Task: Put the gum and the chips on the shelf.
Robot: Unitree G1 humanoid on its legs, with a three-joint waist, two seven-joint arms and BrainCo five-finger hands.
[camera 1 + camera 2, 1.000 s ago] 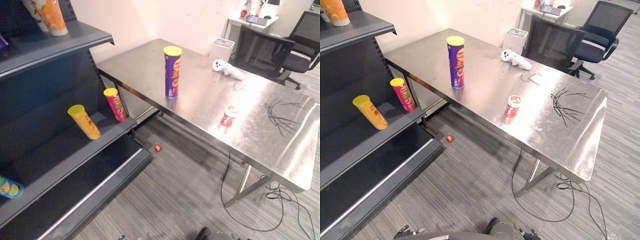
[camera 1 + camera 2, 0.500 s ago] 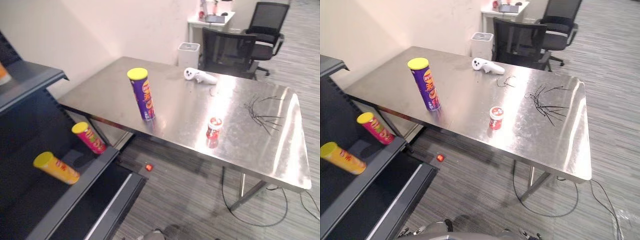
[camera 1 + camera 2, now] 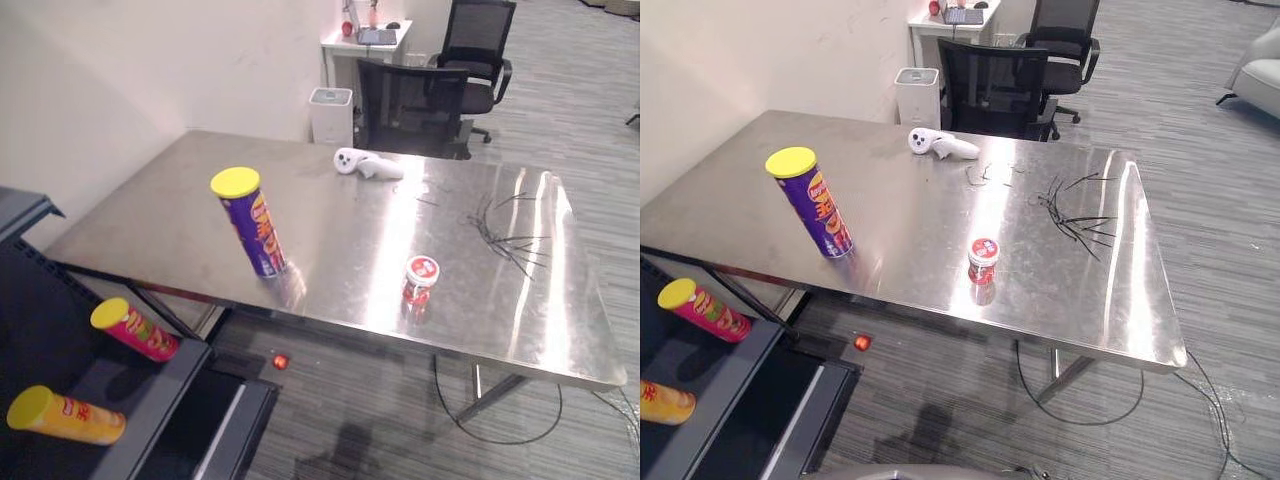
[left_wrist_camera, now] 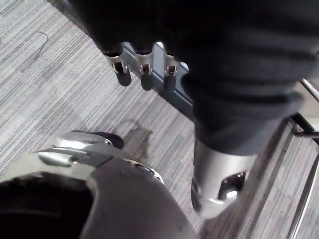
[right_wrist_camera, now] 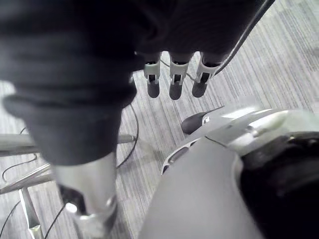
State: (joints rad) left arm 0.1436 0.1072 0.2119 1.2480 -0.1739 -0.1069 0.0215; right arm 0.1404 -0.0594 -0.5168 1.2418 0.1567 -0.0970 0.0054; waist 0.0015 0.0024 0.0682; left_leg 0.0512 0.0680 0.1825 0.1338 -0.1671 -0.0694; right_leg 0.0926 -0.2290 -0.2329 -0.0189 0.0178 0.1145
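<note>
A tall purple chips can with a yellow lid stands on the steel table, near its left front edge. A small red gum jar with a white-and-red lid stands near the table's front edge, to the right of the can. The dark shelf is at the lower left, beside the table. My left hand hangs over the carpet with relaxed fingers and holds nothing. My right hand hangs the same way, fingers straight and empty. Both hands are far from the table.
A pink can and a yellow can stand on the shelf. A white controller and loose black ties are on the far half of the table. A small red object lies on the floor. Office chairs stand behind.
The whole picture has shifted: the camera has turned right, so the shelf has slid off to the left and the table sits more central. The can and jar stand where they were.
</note>
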